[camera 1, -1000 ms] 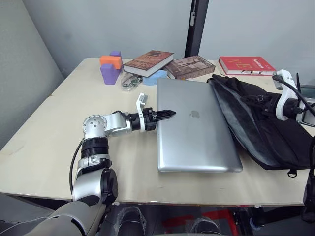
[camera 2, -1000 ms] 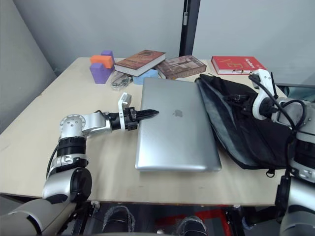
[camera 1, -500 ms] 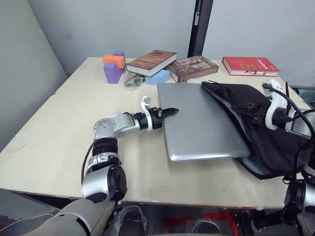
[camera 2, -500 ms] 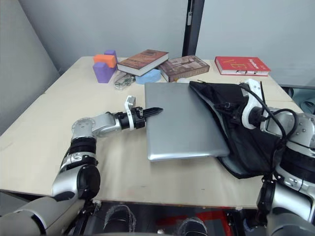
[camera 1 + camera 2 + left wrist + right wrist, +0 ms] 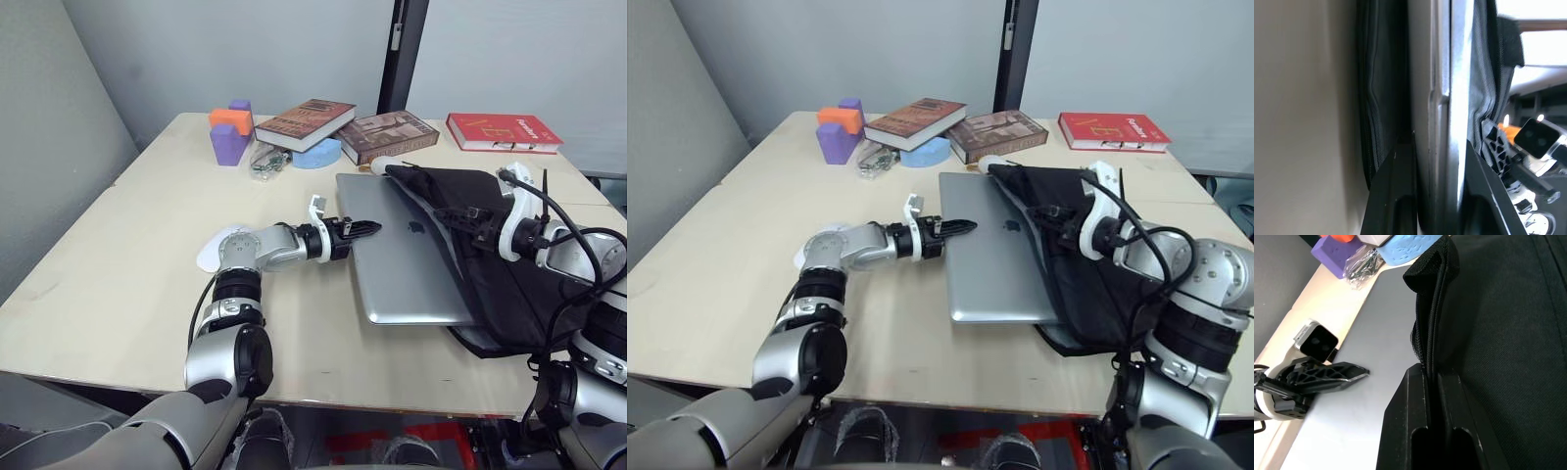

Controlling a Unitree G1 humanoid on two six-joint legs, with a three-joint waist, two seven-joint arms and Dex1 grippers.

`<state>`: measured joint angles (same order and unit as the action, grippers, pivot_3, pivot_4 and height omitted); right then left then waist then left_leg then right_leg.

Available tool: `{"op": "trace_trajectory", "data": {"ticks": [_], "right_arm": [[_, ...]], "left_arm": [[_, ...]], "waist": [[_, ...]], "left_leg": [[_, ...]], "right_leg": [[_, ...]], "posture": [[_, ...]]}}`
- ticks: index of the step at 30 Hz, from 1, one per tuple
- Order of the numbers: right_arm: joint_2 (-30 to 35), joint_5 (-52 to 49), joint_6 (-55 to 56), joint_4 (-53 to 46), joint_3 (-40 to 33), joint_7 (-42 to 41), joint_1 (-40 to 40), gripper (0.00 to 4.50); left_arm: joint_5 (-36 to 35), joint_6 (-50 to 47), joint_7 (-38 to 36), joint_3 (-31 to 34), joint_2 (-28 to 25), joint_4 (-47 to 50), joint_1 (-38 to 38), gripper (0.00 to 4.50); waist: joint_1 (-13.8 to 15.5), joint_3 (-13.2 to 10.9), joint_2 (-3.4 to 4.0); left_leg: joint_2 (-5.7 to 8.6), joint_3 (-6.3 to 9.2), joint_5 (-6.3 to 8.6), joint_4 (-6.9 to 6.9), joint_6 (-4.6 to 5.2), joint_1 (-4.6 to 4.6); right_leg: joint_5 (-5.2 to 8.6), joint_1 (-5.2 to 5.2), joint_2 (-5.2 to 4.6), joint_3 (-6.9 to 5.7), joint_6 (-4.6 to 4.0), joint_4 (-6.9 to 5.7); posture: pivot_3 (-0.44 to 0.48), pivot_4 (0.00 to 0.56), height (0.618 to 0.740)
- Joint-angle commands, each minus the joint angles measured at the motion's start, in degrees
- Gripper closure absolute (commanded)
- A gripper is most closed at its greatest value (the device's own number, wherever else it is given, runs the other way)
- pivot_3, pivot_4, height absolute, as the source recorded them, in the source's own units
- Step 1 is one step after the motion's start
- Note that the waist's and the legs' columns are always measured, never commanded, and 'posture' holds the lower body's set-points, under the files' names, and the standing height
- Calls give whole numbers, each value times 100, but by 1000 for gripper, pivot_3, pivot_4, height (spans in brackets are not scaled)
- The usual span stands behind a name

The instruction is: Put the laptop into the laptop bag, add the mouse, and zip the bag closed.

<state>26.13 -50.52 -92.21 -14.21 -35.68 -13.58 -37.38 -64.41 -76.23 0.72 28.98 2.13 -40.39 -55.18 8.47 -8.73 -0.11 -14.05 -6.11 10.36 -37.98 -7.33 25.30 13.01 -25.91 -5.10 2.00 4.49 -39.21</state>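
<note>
The silver laptop (image 5: 397, 259) is held up off the table by its left edge, its right part inside the open mouth of the black laptop bag (image 5: 514, 289). My left gripper (image 5: 364, 229) is shut on the laptop's left edge; in the left wrist view its fingers (image 5: 1396, 196) clamp the metal edge, with bag fabric beyond. My right gripper (image 5: 470, 217) is shut on the zip edge of the bag's upper flap (image 5: 1432, 308), holding it up over the laptop. The mouse (image 5: 208, 251), a flat white oval, lies on the table beside my left forearm.
Along the table's far side are two books (image 5: 306, 122), a red book (image 5: 502, 129), purple and orange blocks (image 5: 230, 132), a blue object (image 5: 315, 155) and a clear plastic packet (image 5: 265, 162). A white lump (image 5: 377, 166) sits at the bag's far corner.
The laptop has slid right, deeper into the bag, with my left gripper following on its edge. The flap held by my right gripper now covers more of the lid. The camera has shifted too.
</note>
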Motion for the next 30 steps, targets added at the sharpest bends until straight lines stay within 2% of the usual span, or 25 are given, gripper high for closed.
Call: {"op": "trace_trajectory", "data": {"ticks": [1, 8, 15, 18, 23, 30], "right_arm": [[-123, -483, -29, -251, -228, 373, -33, 4477], [-510, -1166, -29, -120, -450, 1230, -144, 4477], [-1156, -2015, -29, 308, -1052, 2737, -485, 4477], [-1269, -2501, -19, 399, -1089, 3288, -670, 4477], [-1104, -4012, 736, 596, -501, 4464, -537, 4477], [-177, -5941, 2299, 563, 861, 5518, 119, 4477]], "left_arm": [[-32, 151, -515, -57, 171, -4, -492, 4196], [479, 720, -927, -285, 414, -245, -819, 4196], [822, 1247, -1241, -325, 681, -474, -928, 4196], [879, 1343, -1310, -314, 765, -594, -968, 4196], [945, 1626, -1403, -315, 927, -864, -1076, 4196], [1059, 1789, -1885, -437, 1053, -1207, -1295, 4196]], "waist": [[3, 1, 2], [2, 2, 8], [1, 4, 23], [0, -8, 43], [4, -13, 68], [28, -12, 71]], "left_leg": [[1, 0, 0, 0, 0, 0], [1, 0, 0, 0, 0, 1], [7, 0, -1, 1, 0, 2], [8, 0, -2, 1, 2, 3], [10, 0, -2, 1, 2, 7], [23, 2, -2, 2, 4, 15]], "right_leg": [[-1, 0, -1, 0, 2, 0], [-3, 0, -2, 0, 8, 2], [-4, -1, -9, 0, 12, 2], [-8, -1, -10, 0, 18, 2], [-12, -3, -13, 0, 40, 4], [-15, -4, -24, 0, 65, 11]], "posture": [[0, 150, 707], [0, 150, 707], [0, 150, 707], [0, 150, 707], [0, 150, 707], [0, 150, 707]]}}
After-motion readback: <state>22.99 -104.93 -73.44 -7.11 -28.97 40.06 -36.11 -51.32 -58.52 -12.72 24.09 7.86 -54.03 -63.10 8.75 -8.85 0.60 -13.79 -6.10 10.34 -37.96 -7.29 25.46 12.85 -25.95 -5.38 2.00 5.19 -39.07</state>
